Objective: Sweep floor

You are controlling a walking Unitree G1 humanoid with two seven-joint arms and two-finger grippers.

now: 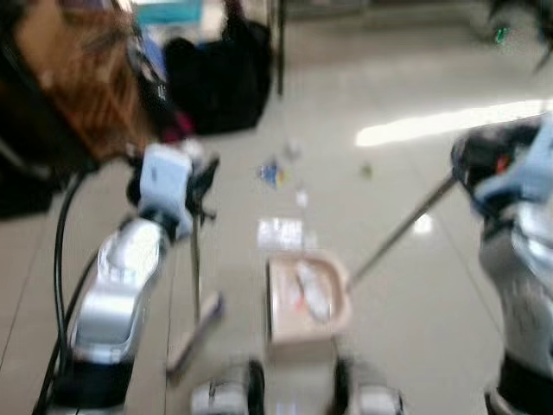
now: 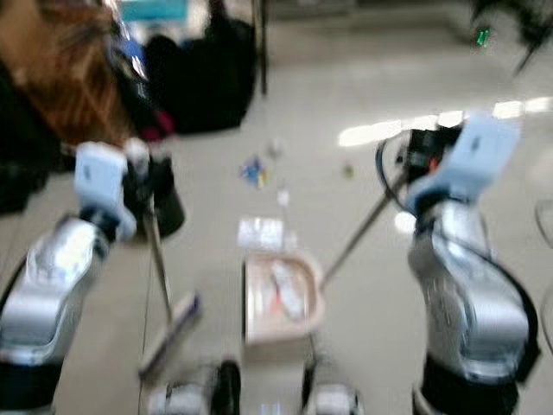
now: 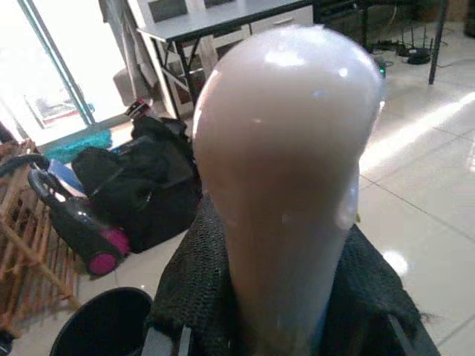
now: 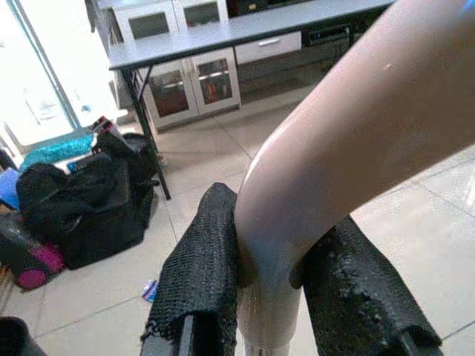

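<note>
My left gripper [image 1: 200, 177] is shut on the thin handle of a broom [image 1: 195, 259], whose pale head [image 1: 194, 333] rests on the tile floor to my front left. My right gripper [image 2: 415, 160] is shut on the long handle [image 1: 402, 229] of a beige dustpan [image 1: 307, 298] standing on the floor just ahead of my feet, with a few scraps inside. Loose litter lies beyond it: a white packet [image 1: 281, 233] and a blue wrapper [image 1: 270, 173]. In each wrist view, black padded fingers [image 3: 193, 297] [image 4: 197, 282] clamp a pale handle end [image 3: 286, 170] [image 4: 334, 163].
Black bags [image 1: 216, 82] and a brown wooden rack [image 1: 78, 78] stand at the back left. A black bin [image 2: 164, 207] sits near the broom. A grey table [image 4: 245, 30] with dark legs stands behind. A pink and black vacuum [image 3: 82, 230] lies by the bags.
</note>
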